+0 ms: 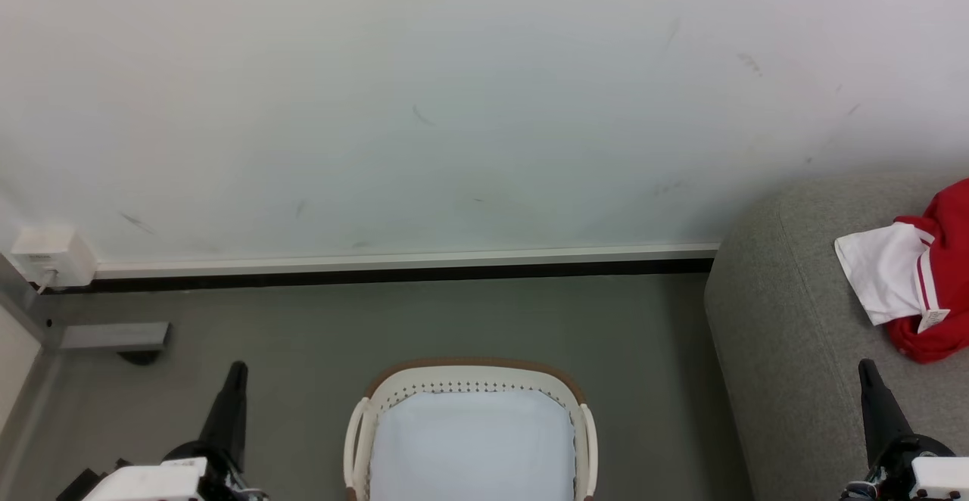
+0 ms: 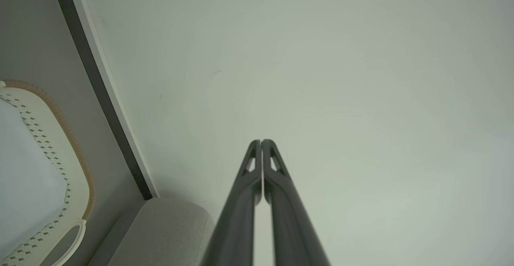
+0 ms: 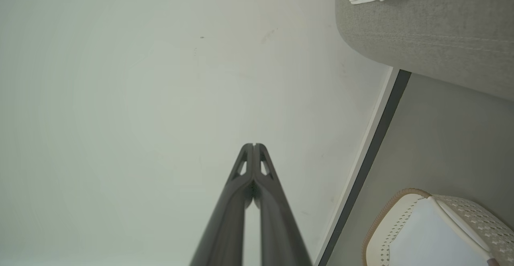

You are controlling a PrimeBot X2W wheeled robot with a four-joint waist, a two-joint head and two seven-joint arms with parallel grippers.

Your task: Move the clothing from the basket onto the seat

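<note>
Though crumpled, red-and-white clothing (image 1: pixel 912 274)

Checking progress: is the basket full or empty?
Empty, where visible: the basket has a bare pale bottom; the clothing lies on the seat.

Wall (image 1: pixel 454 92): pale off-white, matt, faint dark scuffs scattered.
Skirting (image 1: pixel 409 261): white strip, black band beneath, along wall foot.
Floor (image 1: pixel 454 315): plain grey, smooth.
White box (image 1: pixel 51 255): 1, low on wall, far left, cable attached.
Grey bar (image 1: pixel 113 335): 1, below box, near floor.
Light: even, soft.
</note>
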